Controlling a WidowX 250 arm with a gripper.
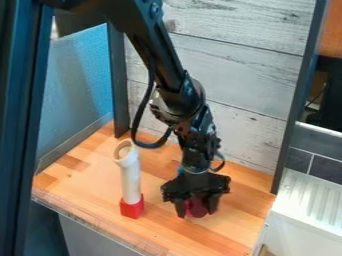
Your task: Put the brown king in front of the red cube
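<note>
Camera view: I look down at a slant on a wooden tabletop (pixel 83 190), with the black arm (pixel 163 60) coming in from the top edge.
Gripper: my gripper (pixel 196 206) hangs low over the tabletop, right of its middle, fingers closed around a dark red-brown piece (pixel 196 208).
Brown king: I take it to be that piece, mostly hidden by the fingers; whether it touches the wood I cannot tell.
Red cube: the cube (pixel 132 207) sits near the tabletop's front edge, to the left of the gripper and apart from it.
Pale tube: a whitish tube (pixel 131 180) stands nearly upright over the cube, its open, ringed end at the top.
Markings: I see a small round pale-blue detail high on the arm, too small to tell whether it is print or a bolt.
Surface: the wood is warm orange-tan, laid in strips with some darker blocks towards the left corner; a narrow see-through strip (pixel 93 224) runs along the front edge.
Back wall: pale grey-white boards (pixel 234 75) with dark grain rise behind the back edge.
Left side: a textured blue panel (pixel 77 90) stands beyond the left edge, between dark frame posts.
Right side: another dark post (pixel 297 100) rises by the right edge; beyond it are dark grey tiles (pixel 324 172) and a ribbed white surface (pixel 304 200).
</note>
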